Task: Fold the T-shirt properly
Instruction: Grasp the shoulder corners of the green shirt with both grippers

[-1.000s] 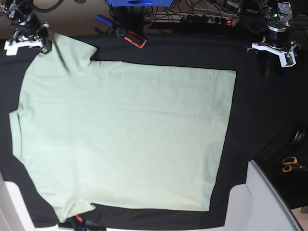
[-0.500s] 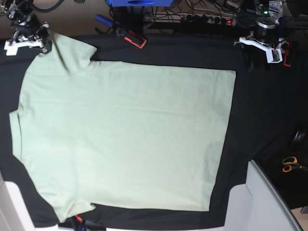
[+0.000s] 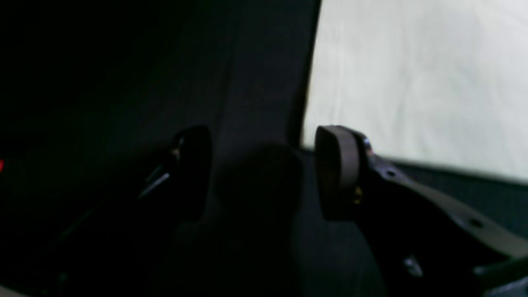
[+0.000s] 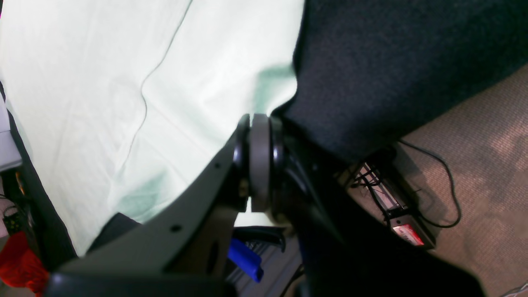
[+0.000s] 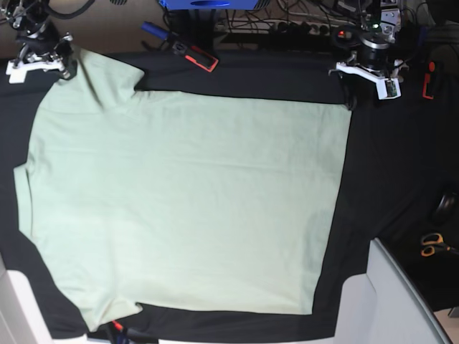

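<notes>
The pale mint-green T-shirt (image 5: 186, 201) lies spread flat on the black table cover (image 5: 387, 172). Its sleeves are at the left and its hem is at the right. My right gripper (image 5: 66, 68) is at the back left, shut on the tip of the far sleeve. In the right wrist view the cloth (image 4: 144, 82) rises to the closed pads (image 4: 260, 161). My left gripper (image 5: 367, 92) hovers at the shirt's back right hem corner. It stands open (image 3: 264, 173) over black cloth, with its right finger (image 3: 338, 173) just beside the shirt's corner (image 3: 412, 82).
Orange scissors (image 5: 430, 245) lie at the right edge. A white panel (image 5: 391, 301) stands at the front right. A red-and-black tool (image 5: 195, 56) and a blue item (image 5: 152, 30) lie at the back, with cables and a power strip (image 5: 301, 29) behind them.
My left arm has moved left along the back edge, from the right corner to the shirt's back right corner, staying open. The right arm and the shirt have not moved.
</notes>
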Motion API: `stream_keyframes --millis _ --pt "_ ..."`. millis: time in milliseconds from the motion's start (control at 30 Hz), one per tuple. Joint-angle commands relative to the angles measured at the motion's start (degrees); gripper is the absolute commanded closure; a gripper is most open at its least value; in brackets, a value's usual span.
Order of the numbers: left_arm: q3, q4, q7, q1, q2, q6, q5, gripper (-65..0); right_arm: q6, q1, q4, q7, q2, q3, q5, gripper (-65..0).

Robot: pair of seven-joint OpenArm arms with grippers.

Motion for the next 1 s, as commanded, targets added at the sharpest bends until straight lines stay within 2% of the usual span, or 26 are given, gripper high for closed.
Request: stream_keyframes --millis 0,200,467,567,633,733,800,967 --pt "-0.26 0.88 -1.5 0.16 -0.32 -0.03 -0.34 -39.3 0.16 -0.24 0.79 -0.15 0.73 -0.9 0.1 0.0" --pt "-0.34 1.24 -1.5 -0.1 0.47 -0.03 -0.34 -39.3 0.16 -0.15 0.79 0.29 1.79 -5.3 0.1 0.0" --pt "-0.26 0.53 -1.41 -0.98 0.56 -0.03 -0.43 -39.5 0.16 0.46 0.44 0.38 1.88 -4.95 0.19 0.0" --pt "-0.34 -0.61 1.58 -2.3 0.65 -0.12 -1.05 -39.5 0.16 0.55 0.44 0.38 1.88 -4.95 0.19 0.0" --pt "-0.26 -0.7 4.31 -2.92 0.56 -2.49 -6.06 -39.5 0.16 0.55 0.44 0.38 1.88 -4.95 0.19 0.0" --pt "-0.78 -0.7 5.45 -2.92 -0.32 -9.26 -15.73 -39.5 0.16 0.55 0.44 0.38 1.88 -4.95 0.19 0.0" --pt "-0.34 -0.61 5.27 -2.92 -1.29 -11.02 -16.26 -39.3 0.16 0.55 0.44 0.38 1.88 -4.95 0.19 0.0" --pt "-0.43 -1.14 5.54 -3.27 -1.11 -11.11 -13.53 -39.3 0.16 0.55 0.44 0.38 1.88 -4.95 0.19 0.0"
